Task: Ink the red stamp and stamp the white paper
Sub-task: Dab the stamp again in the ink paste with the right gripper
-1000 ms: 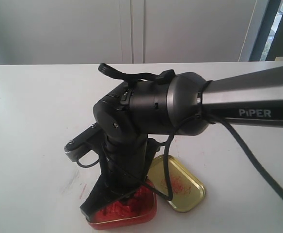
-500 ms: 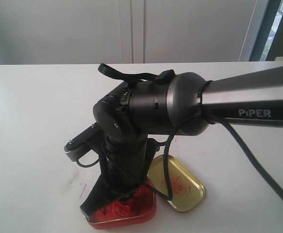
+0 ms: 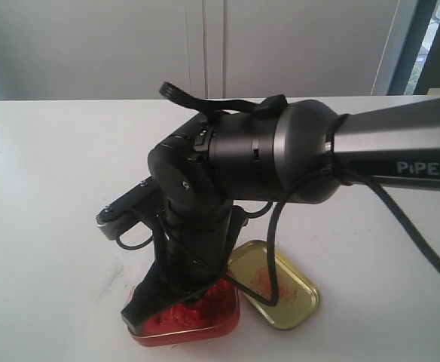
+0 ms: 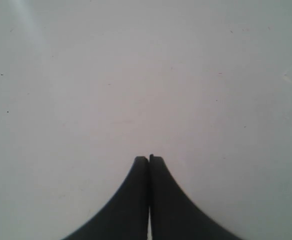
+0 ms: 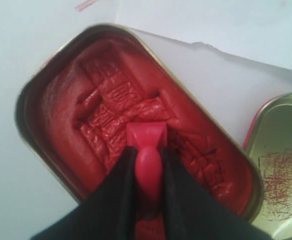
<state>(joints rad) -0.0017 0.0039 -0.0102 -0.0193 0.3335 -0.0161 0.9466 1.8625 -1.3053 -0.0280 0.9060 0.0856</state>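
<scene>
We see the right gripper (image 5: 145, 152) clamped narrowly on the knob of the stamp (image 5: 146, 136), whose base is pressed into the red paste of the tin (image 5: 26, 112). Compared with half a second ago, the arm has shifted a little up and toward the right in the exterior view, and more of the paste shows. The lid (image 5: 281, 150) lies just beside the tin, and the paper (image 5: 211, 85) lies just behind both. The left gripper (image 4: 149, 159) is fully closed and empty above the bare table (image 4: 136, 75).

glossy plastic red stamp (image 5: 147, 150), lumpy paste (image 5: 111, 105)
</scene>
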